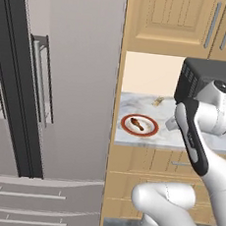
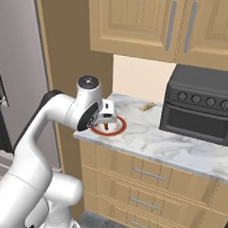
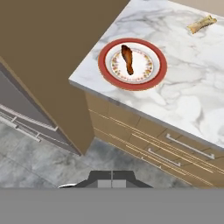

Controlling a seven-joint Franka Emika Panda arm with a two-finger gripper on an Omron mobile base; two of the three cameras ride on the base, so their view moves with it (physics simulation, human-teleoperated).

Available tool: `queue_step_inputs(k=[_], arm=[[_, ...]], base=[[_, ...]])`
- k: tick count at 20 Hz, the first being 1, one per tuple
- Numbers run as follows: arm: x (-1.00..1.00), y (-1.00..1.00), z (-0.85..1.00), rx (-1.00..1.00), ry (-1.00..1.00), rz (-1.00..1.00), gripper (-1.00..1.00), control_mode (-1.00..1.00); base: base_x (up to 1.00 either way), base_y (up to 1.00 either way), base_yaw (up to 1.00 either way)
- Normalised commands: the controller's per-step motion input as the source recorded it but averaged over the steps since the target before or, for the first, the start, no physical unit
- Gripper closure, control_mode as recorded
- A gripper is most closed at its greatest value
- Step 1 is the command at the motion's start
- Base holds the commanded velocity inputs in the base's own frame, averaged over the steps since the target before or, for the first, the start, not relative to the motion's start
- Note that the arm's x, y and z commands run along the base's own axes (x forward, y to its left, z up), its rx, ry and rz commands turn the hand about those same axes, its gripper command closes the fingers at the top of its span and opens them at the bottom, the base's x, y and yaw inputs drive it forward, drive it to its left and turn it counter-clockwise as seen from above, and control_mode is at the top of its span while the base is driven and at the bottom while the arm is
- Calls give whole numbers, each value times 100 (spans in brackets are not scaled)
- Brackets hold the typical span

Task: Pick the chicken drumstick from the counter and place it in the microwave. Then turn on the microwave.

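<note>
Tall grey fridge [image 1: 54, 79] at the left of the left base view, with light wooden cabinets [image 2: 139, 22] above and below the work area. Pale marbled table [image 2: 180, 148] running rightward from a wooden side panel, carrying a black boxy toaster oven [image 2: 201, 104] with a row of knobs at its right end. No built-in grey-framed microwave to be made out here.

Near the table's left corner, a red-rimmed plate [image 3: 157, 65] with a white, speckled centre. On that plate, the chicken drumstick [image 3: 127, 59]: small, reddish-brown, elongated, darker along one edge, far smaller than the plate itself. Farther back on the table, a little tan scrap of food [image 3: 201, 24], well apart from the plate.

Claw [image 2: 107, 116] hanging above the plate's near edge in the right base view, off the table's front corner and higher than the slab. Seen from the hand view, drumstick lying ahead of the claw, toward the top of that view and slightly right of centre, long axis running nearly away from the camera with a slight slant. Finger tips [image 3: 105, 180] close together at the bottom edge, seemingly narrow and holding nothing.

Judged from this: pick not yet begun; coming move likely forward and down over the plate, fingers set across the drumstick's long axis.
</note>
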Motion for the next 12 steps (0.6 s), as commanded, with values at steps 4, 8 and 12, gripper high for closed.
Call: queue_step_inputs(k=[4, 8, 12], arm=[[29, -4, -4, 0, 0, 0, 100, -100], [34, 0, 0, 0, 0, 0, 100, -100], [37, 0, 0, 0, 1, 0, -100, -100]], base=[[0, 0, 0], [0, 0, 0], [0, 0, 0]])
